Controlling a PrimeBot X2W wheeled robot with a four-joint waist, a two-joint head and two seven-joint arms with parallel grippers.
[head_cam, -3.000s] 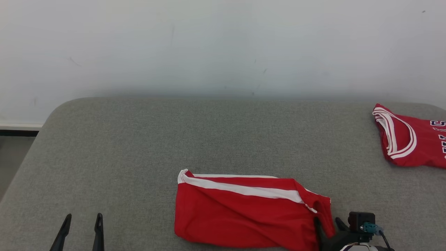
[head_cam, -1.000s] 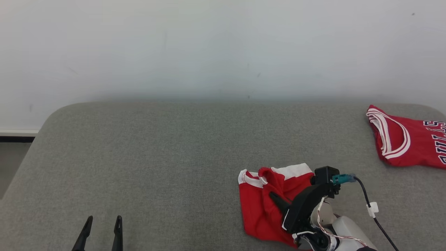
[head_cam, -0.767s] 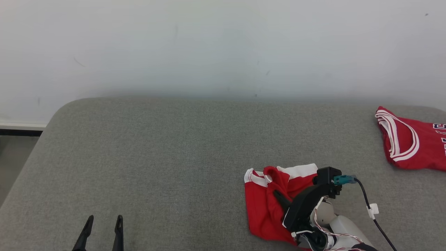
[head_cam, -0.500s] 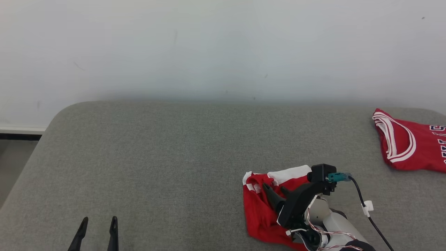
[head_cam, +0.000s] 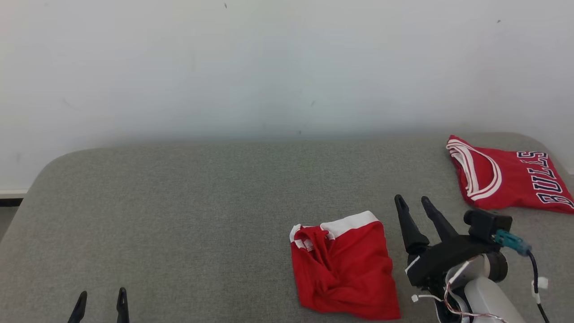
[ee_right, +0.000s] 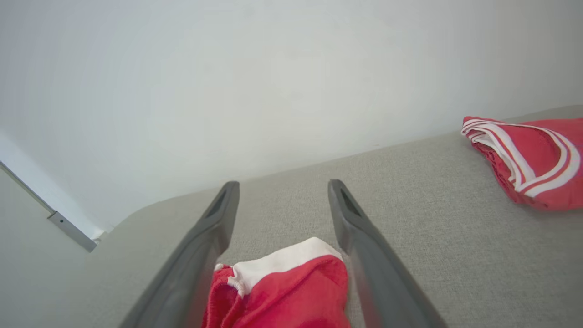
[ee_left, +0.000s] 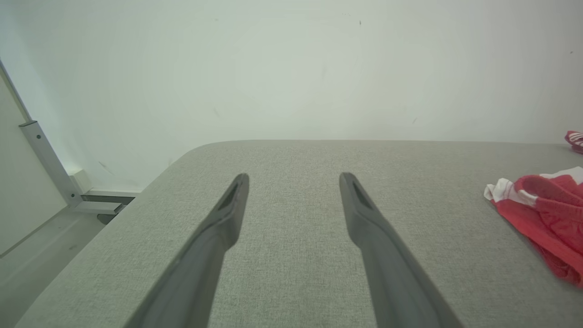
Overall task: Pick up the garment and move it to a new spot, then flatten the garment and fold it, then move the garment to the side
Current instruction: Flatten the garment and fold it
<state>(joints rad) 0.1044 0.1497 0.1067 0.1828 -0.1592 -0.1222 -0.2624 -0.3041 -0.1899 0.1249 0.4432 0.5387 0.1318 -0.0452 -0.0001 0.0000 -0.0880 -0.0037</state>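
The garment (head_cam: pixel 343 269) is a pair of red shorts with a white waistband, lying folded and somewhat rumpled on the grey padded table (head_cam: pixel 179 202), right of the middle near the front. My right gripper (head_cam: pixel 411 200) is open just to the right of it, apart from the cloth, fingers pointing away from me. In the right wrist view the garment (ee_right: pixel 282 282) lies low between the spread fingers (ee_right: pixel 209 228) of that gripper (ee_right: pixel 283 184), untouched. My left gripper (head_cam: pixel 102 295) is open and empty at the front left. From its wrist view (ee_left: pixel 294 177) the garment (ee_left: pixel 546 205) lies far right.
A second red jersey (head_cam: pixel 506 179) with white trim and dark lettering lies at the table's back right corner, also seen as the jersey (ee_right: pixel 524 159) in the right wrist view. A pale wall (head_cam: pixel 287 67) runs behind the table. The table's left edge drops to a floor (ee_left: pixel 36 241).
My right gripper has lifted off the garment and drawn back to the right of it. The garment stays in a folded heap. The head view shifted a little.
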